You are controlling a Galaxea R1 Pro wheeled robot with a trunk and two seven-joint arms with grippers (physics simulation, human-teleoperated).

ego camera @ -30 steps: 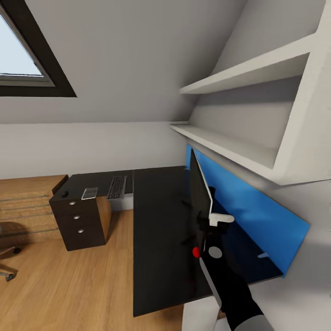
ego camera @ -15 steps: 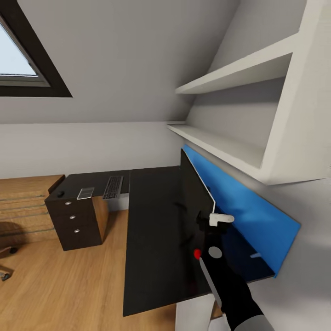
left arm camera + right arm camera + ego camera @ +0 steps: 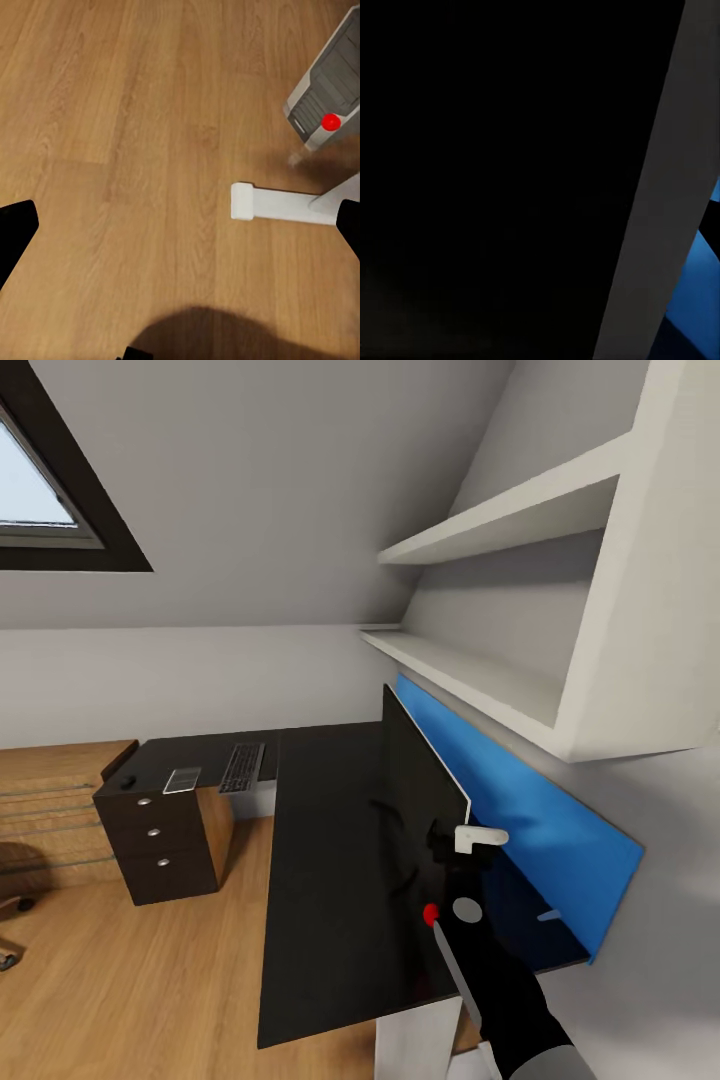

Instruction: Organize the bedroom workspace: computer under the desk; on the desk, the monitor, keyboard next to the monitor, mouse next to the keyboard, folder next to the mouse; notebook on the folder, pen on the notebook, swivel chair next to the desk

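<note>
Right gripper [image 3: 452, 847] grasps the monitor [image 3: 420, 800] upright on the black desk [image 3: 330, 860], before a blue panel [image 3: 520, 810]. Left gripper's opening unclear; computer [image 3: 326, 82] on floor [image 3: 135, 150].

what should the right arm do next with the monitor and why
Probably ease the monitor down until it stands firmly on the desk, then let go. The right gripper is at the screen's near edge and the panel stands upright over the desktop, close to the blue panel. I cannot tell whether its foot is resting yet.
</note>
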